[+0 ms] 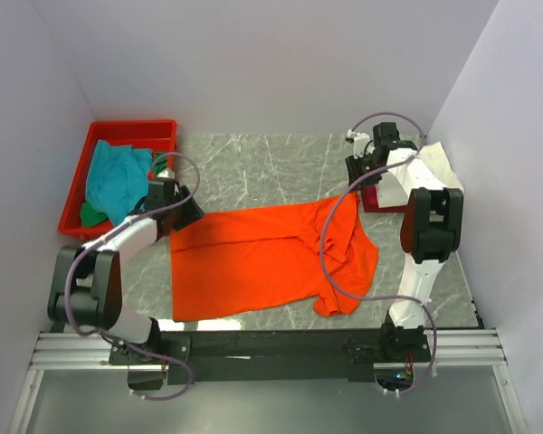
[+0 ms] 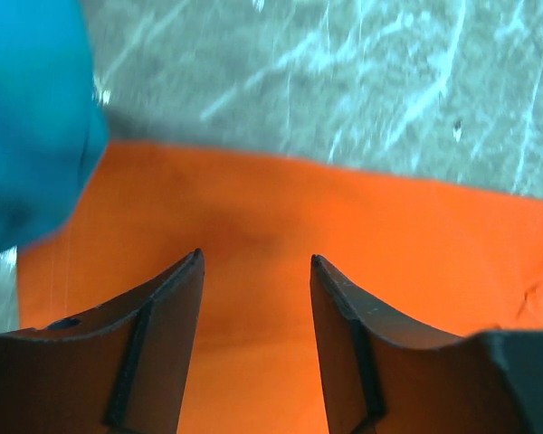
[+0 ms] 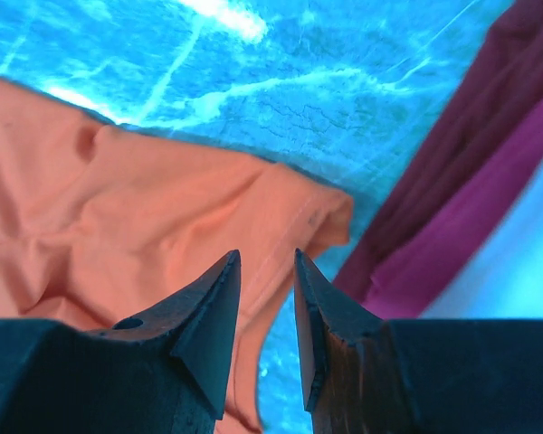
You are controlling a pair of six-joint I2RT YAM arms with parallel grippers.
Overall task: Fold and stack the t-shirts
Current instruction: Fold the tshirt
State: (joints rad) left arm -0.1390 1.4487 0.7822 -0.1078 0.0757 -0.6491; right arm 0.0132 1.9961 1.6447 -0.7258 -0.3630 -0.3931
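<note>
Orange t-shirt [image 1: 253, 267] spread on table [image 1: 253, 163] — jaws parted, at far corners

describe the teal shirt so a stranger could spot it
At the far left corner of the table sits a red tray. The teal t-shirt lies crumpled inside it. Unlike the darker green t-shirt peeking out beside it, it is bright blue-green and fills most of the tray.
</note>
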